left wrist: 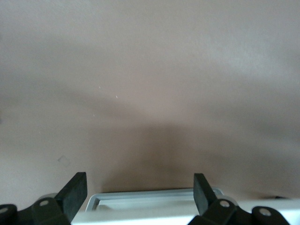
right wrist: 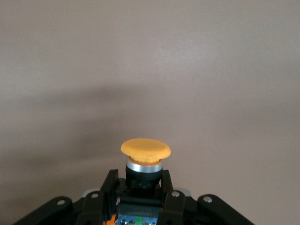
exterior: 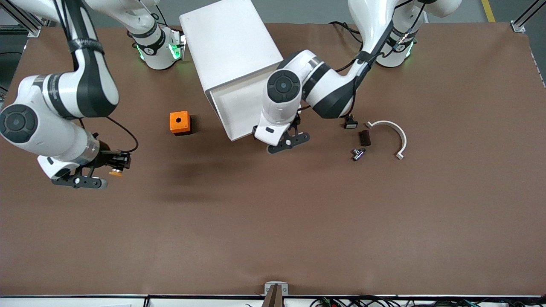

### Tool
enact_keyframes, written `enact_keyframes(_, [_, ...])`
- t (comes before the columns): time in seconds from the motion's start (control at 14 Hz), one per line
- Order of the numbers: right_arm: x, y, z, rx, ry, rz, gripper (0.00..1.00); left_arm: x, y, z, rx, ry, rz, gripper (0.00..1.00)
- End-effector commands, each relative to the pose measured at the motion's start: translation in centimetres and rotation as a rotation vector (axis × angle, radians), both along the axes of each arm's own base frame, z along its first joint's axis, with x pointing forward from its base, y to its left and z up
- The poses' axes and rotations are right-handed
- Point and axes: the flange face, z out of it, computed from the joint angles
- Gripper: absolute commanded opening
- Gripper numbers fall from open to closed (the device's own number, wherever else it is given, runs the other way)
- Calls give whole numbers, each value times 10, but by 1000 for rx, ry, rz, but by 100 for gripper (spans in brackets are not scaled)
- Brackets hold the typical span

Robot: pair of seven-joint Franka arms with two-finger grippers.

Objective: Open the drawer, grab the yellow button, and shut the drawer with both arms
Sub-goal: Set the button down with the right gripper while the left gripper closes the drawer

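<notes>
The white cabinet (exterior: 230,42) lies between the arm bases. Its drawer (exterior: 232,104) is pulled out, and the tray inside looks bare. My left gripper (exterior: 294,130) is at the drawer's front corner. In the left wrist view it (left wrist: 139,192) is open, and the drawer's front rim (left wrist: 154,201) shows between the two fingers (left wrist: 75,192). My right gripper (exterior: 117,164) is shut on the button (exterior: 115,172) above bare table toward the right arm's end. The right wrist view shows the gripper (right wrist: 143,180) clamping the button's black middle, with the orange cap (right wrist: 146,148) beyond the fingertips.
An orange box with a hole (exterior: 179,122) stands beside the drawer, toward the right arm's end. Toward the left arm's end lie a small black white-faced switch (exterior: 350,124), a dark block (exterior: 364,137), a small metal part (exterior: 358,153) and a white curved bracket (exterior: 394,136).
</notes>
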Motion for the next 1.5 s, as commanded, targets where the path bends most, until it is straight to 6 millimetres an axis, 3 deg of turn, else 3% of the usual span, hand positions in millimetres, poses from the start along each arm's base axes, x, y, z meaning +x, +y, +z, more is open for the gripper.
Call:
enact_keyframes(0.0, [-11,-59,-34,1,-37,52,0,-20,-11,3,20,-7,-35,100])
enact_keyframes(0.14, [-11,-99,-68,2,-39,52,0,-30,-20,0,21,-2,-54,100])
enact_keyframes(0.36, [-13,-135,-122,7,-21,5,0,-36,-25,1,-1,20,-50,100])
enact_keyframes(0.71, [-11,-161,-169,6,-61,59,0,-51,-38,0,-53,85,-35,100])
enact_keyframes(1.21, [-6,-156,-211,7,-98,105,0,-71,-55,-8,-100,161,-27,100])
enact_keyframes(1.42, [-6,-154,-213,8,-96,125,0,-74,-59,-7,-125,189,-14,100])
